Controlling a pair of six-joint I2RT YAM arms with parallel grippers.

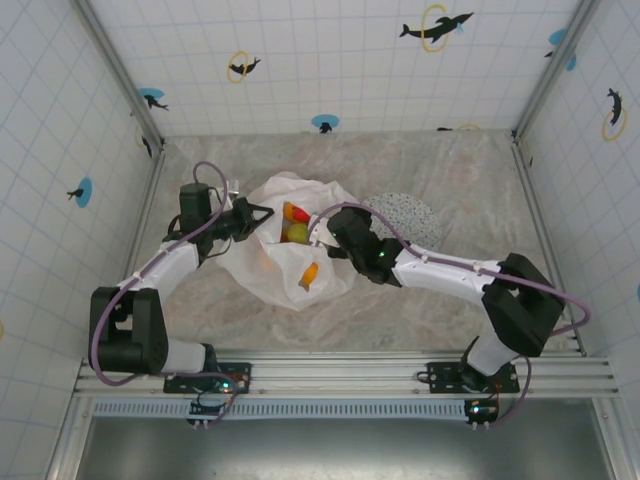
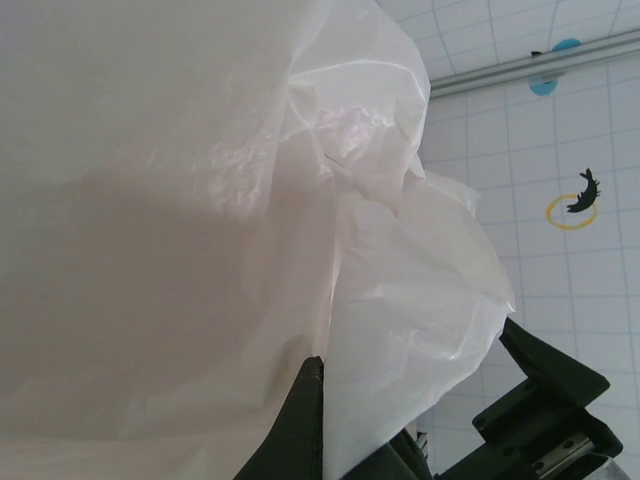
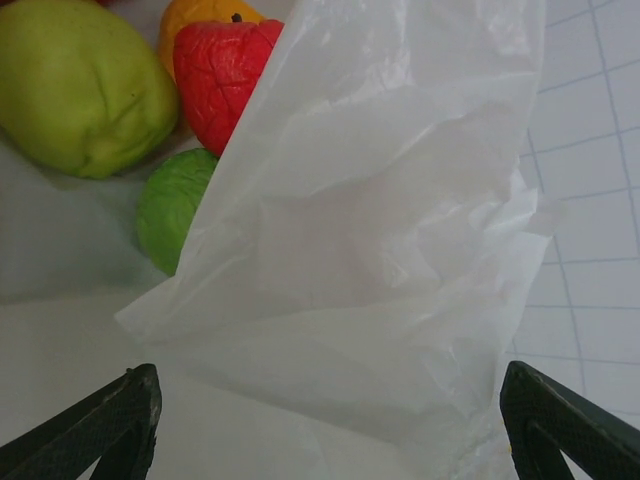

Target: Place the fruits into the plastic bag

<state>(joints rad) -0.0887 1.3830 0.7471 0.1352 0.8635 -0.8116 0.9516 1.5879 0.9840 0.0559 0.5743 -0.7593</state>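
The white plastic bag lies crumpled mid-table, its mouth facing the back. Inside the mouth lie a red fruit and a yellow-green one; an orange one glows through the film. My left gripper is shut on the bag's left rim, and the film is pinched at its fingertips. My right gripper hovers open over the bag's right side. Its view shows a large green fruit, a red one, an orange one and a small green one. Loose bag film hangs between the wide fingers.
A speckled round plate sits just right of the bag, partly under my right arm. Tiled walls enclose the marble table on the left, back and right. An aluminium rail runs along the near edge.
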